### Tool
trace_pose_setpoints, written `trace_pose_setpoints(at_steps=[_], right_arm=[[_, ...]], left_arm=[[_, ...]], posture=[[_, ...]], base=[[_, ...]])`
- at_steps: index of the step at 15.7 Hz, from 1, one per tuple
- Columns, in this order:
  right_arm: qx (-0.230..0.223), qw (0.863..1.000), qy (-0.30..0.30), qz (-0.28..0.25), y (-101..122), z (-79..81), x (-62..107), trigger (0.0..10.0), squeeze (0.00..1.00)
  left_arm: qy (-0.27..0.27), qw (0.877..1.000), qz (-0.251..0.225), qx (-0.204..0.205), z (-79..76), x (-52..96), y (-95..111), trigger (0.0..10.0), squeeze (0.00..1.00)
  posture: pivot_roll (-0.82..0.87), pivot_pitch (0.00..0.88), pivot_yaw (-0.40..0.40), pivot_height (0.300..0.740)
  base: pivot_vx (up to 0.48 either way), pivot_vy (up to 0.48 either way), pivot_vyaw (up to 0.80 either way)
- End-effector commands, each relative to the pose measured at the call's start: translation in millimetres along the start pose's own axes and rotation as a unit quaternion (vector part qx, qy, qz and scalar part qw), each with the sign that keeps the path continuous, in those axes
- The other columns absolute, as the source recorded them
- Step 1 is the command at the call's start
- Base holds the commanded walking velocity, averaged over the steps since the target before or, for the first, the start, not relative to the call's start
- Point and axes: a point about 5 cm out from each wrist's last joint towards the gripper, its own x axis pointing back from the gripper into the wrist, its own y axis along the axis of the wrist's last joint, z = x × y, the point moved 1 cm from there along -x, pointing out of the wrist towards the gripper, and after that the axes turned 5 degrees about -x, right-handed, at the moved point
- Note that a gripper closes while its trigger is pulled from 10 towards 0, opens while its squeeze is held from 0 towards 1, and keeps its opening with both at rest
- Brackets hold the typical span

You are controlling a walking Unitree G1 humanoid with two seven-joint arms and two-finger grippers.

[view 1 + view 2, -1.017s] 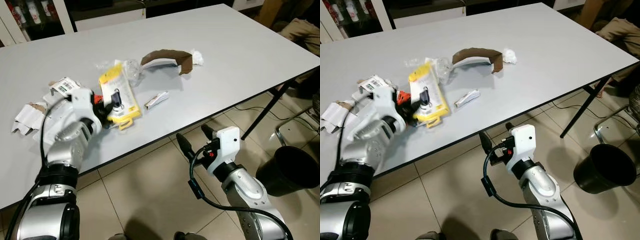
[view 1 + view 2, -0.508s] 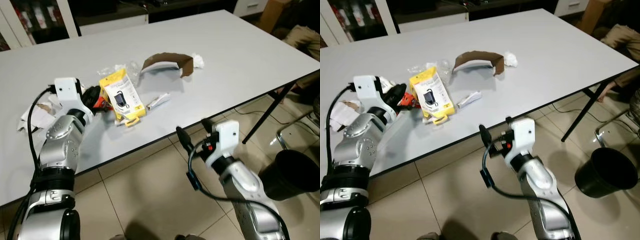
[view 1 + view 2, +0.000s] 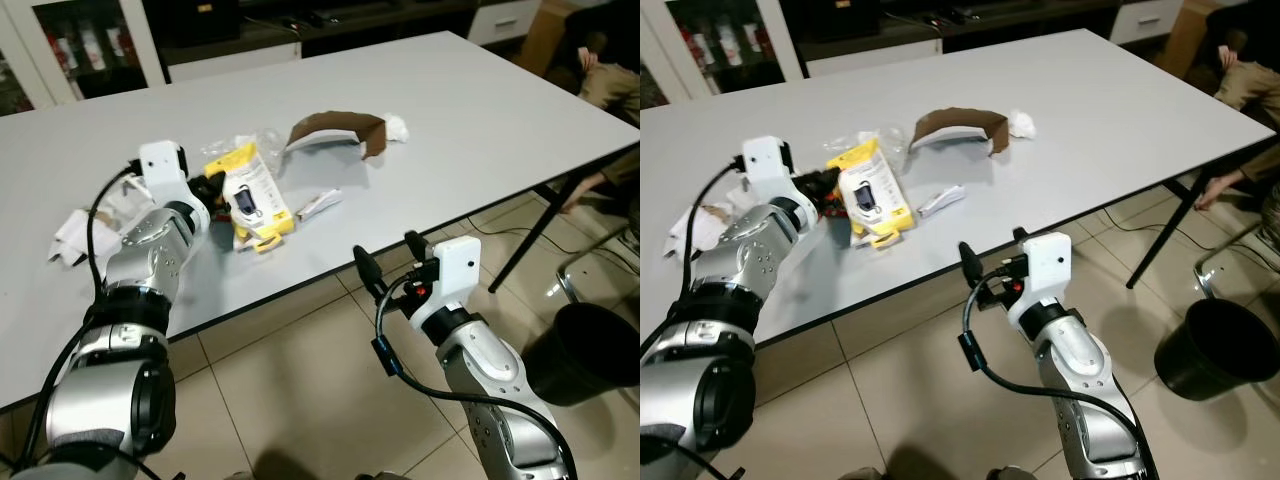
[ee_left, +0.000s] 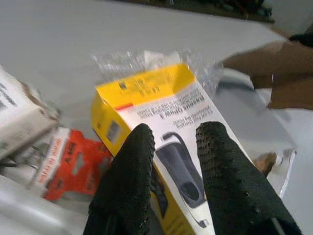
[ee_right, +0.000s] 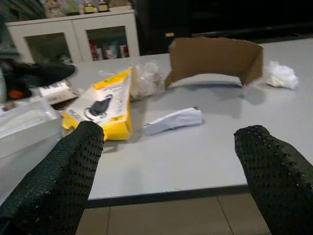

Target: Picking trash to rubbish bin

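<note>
Yellow box (image 3: 255,195) lay flat on the grey table (image 3: 480,110), among the trash near its front edge. Left gripper (image 4: 173,147) hovered at the box's left edge, fingers slightly parted, holding nothing. Beside the box: red packet (image 4: 73,164), crumpled clear plastic (image 4: 146,61), white wrapper (image 3: 315,205), curved cardboard strip (image 3: 340,128). Right gripper (image 3: 388,262) hung just off the table edge, fingers wide apart and empty. Black bin (image 3: 590,340) stood on the floor, well apart.
</note>
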Motion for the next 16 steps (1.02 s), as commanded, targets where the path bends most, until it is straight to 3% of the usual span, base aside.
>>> trace_pose_setpoints(at_steps=[1, 5, 6, 9, 14, 16], right_arm=[[0.002, 0.999, 0.029, 0.019, -4, 8.9, 5.6, 10.0, 0.00], [-0.014, 0.994, 0.107, 0.033, -3, 28.2, 17.4, 10.0, 0.00], [-0.013, 0.993, 0.111, 0.036, -3, 29.2, 19.8, 10.0, 0.00], [-0.014, 0.993, 0.108, 0.041, -2, 29.6, 24.9, 10.0, 0.00], [-0.018, 0.993, 0.101, 0.051, -6, 32.5, 32.1, 10.0, 0.00], [-0.019, 0.993, 0.100, 0.053, -7, 32.8, 32.5, 10.0, 0.00]], left_arm=[[0.011, 1.000, 0.022, -0.017, 3.5, -2.5, 2, 10.0, 1.00], [0.038, 0.997, 0.059, -0.021, 14.7, -3.1, -3, 10.0, 1.00], [0.041, 0.997, 0.065, -0.022, 15.7, -3.2, -5, 10.0, 1.00], [0.010, 0.998, 0.063, 0.025, 4.5, -6.7, -5, 10.0, 1.00], [0.005, 0.999, 0.049, 0.020, 2.4, -8.9, 3, 10.0, 1.00], [0.002, 0.998, 0.063, 0.012, 1.3, -9.0, 0, 10.0, 1.00]], posture=[[-0.10, 0.069, 0.036, 0.740], [-0.10, 0.097, 0.052, 0.740], [-0.11, 0.105, 0.056, 0.740], [-0.11, 0.115, 0.062, 0.740], [-0.12, 0.122, 0.077, 0.740], [-0.12, 0.123, 0.080, 0.740]], base=[[0.000, 0.000, 0.00], [0.000, 0.000, 0.00], [0.000, 0.000, 0.00], [0.000, 0.000, 0.00], [0.000, 0.000, 0.00], [0.000, 0.000, 0.00]])
